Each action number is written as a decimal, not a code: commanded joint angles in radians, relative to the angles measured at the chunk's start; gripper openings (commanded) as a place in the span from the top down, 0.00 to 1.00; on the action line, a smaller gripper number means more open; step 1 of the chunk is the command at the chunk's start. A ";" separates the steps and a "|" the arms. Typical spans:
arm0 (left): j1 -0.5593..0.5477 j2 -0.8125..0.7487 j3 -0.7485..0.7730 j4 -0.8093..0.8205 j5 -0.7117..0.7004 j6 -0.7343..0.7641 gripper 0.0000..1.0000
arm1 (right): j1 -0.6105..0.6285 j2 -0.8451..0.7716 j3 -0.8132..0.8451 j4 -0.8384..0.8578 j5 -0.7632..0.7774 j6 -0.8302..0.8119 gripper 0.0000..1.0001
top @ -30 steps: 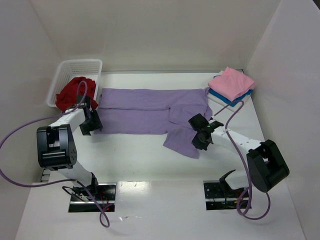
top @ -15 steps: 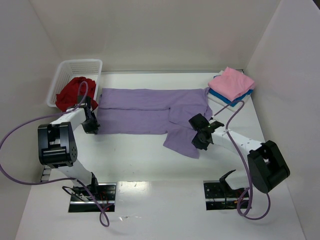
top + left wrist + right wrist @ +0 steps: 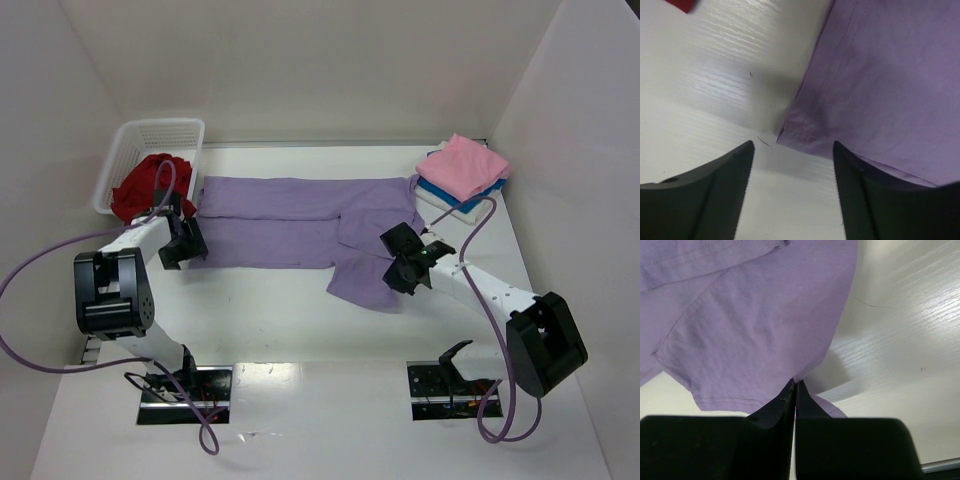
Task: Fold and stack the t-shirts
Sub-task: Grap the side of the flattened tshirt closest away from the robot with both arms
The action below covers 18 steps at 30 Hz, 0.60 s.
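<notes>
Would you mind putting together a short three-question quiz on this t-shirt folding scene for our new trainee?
1. True or false: the right gripper is shut on an edge of the lavender t-shirt.
2. Where is the red t-shirt? A: in the white basket. B: on the folded pile. C: held in the air.
3. Fill in: the pink t-shirt lies folded on top of the ___ t-shirt.

Key: 1 true; 2 A; 3 blue, the blue t-shirt showing beneath the pink one.
</notes>
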 commanded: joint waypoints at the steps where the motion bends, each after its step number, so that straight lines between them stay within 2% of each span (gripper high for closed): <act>1: -0.008 -0.052 0.021 0.004 -0.031 0.013 0.23 | -0.005 -0.023 0.026 -0.003 0.019 -0.004 1.00; 5: -0.008 -0.017 0.032 0.004 -0.031 0.013 0.20 | -0.005 -0.032 0.016 0.008 0.019 -0.004 1.00; 12: -0.008 0.041 0.041 0.004 -0.031 0.013 0.36 | -0.005 -0.032 0.007 0.017 0.019 -0.004 1.00; 18: -0.008 0.069 0.041 0.004 -0.040 0.013 0.39 | -0.005 -0.032 0.006 0.017 0.019 -0.013 1.00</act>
